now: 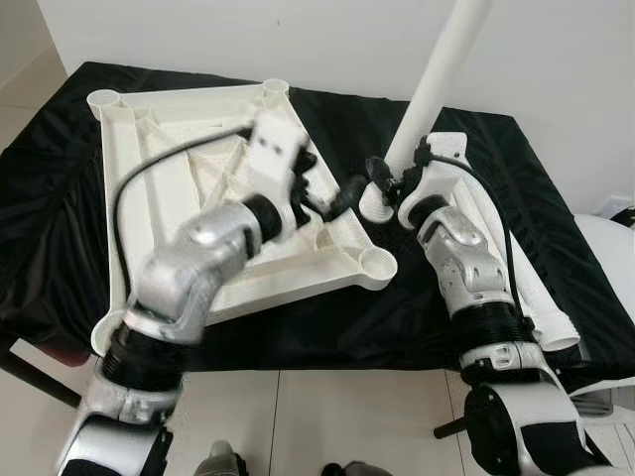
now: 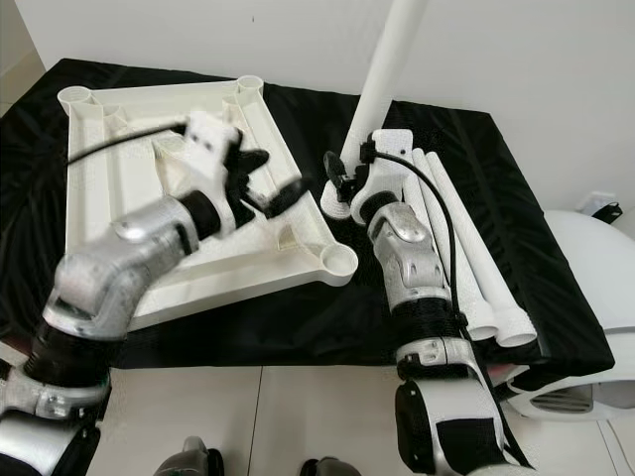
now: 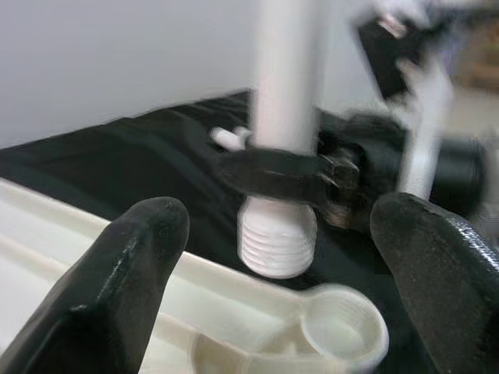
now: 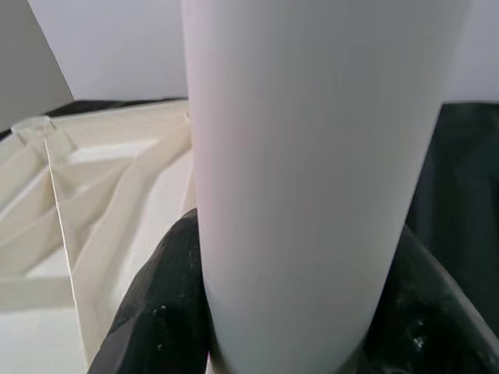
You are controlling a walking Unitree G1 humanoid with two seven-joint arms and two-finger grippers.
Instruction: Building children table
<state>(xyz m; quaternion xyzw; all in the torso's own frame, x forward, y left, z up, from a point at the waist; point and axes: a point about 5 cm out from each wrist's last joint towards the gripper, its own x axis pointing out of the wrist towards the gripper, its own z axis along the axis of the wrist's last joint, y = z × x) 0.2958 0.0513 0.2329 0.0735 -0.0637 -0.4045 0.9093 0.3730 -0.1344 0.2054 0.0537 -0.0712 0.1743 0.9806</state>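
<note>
A white plastic table top lies upside down on a black-covered surface. My right gripper is shut on a white table leg, holding it upright just off the top's right edge. In the right wrist view both black fingers clamp the leg. The leg's threaded end hangs beside an open corner socket, the one at the near right corner. My left gripper hovers over the table top, open, fingers pointing at the leg's base. The left arm is blurred.
More white legs lie side by side on the black cloth to the right of my right arm. A white wall stands close behind. A rounded white object sits at the far right, tile floor below.
</note>
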